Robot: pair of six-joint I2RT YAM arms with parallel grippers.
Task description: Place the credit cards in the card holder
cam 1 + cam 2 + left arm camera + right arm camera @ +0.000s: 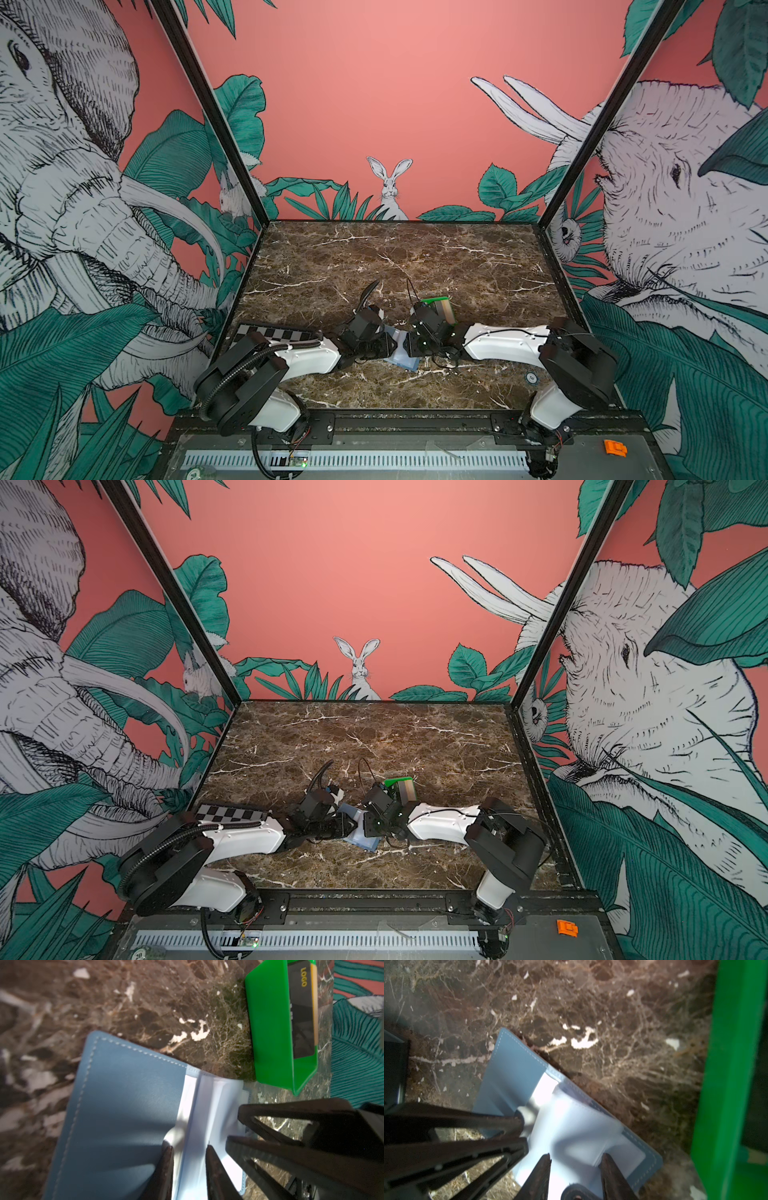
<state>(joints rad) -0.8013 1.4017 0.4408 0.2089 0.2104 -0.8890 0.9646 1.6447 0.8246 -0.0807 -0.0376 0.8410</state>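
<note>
In both top views we see the left arm (307, 353) and the right arm (503, 341) meeting low over the brown marble tabletop (374, 257). Their wrists cover most of the slate-blue leather-like card holder (402, 358), which lies between them in the front half of the table. Just behind the right wrist stands a small green plastic tray (434, 299) with the credit cards (444, 312) in it. A black-and-white checkerboard plate (270, 332) lies beside the left arm.

In the left wrist view the card holder lies spread open on the marble, its blue cover to one side and its clear inner sleeves (207, 1101) fanned at the fold. The left gripper (189, 1147) has its jaws partly apart with sleeves running between them; we cannot tell whether they pinch. A black card with yellow "LOGO" lettering (301, 1012) leans in the tray over a tan one.

In the right wrist view the right gripper (576, 1155) straddles the sleeves with its jaws released, clamping nothing we can see.

We judge the task barely begun. The holder is opened, but no card sits in a sleeve, and every card is yet to be fetched and slid in.
</note>
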